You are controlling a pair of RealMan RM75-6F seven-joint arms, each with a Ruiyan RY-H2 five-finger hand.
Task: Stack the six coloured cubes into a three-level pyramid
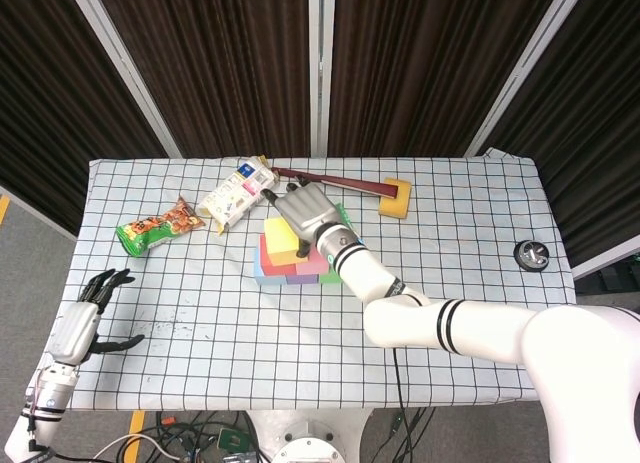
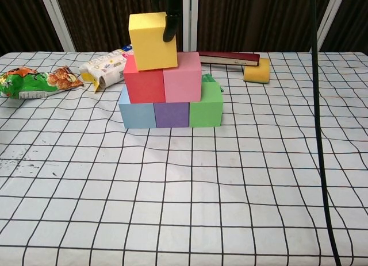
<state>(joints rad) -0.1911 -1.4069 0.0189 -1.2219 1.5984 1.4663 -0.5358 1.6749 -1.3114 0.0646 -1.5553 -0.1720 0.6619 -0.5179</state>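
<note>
A yellow cube [image 2: 152, 41] sits tilted on top of the stack, mostly over the red cube [image 2: 144, 81] and partly over the pink cube [image 2: 183, 77]. Below them stand the light blue cube [image 2: 137, 115], the purple cube [image 2: 171, 114] and the green cube [image 2: 206, 106] in a row. My right hand [image 1: 308, 215] grips the yellow cube [image 1: 281, 240] from above; in the chest view only one dark finger [image 2: 169, 26] shows against the cube's right side. My left hand [image 1: 88, 318] hangs open over the table's front left corner, holding nothing.
A white carton [image 2: 105, 68] and a green snack bag [image 2: 34, 82] lie at the back left. A dark red book [image 2: 229, 58] and a yellow sponge [image 2: 257, 70] lie behind the stack to the right. A small black round object [image 1: 530, 254] sits near the right edge.
</note>
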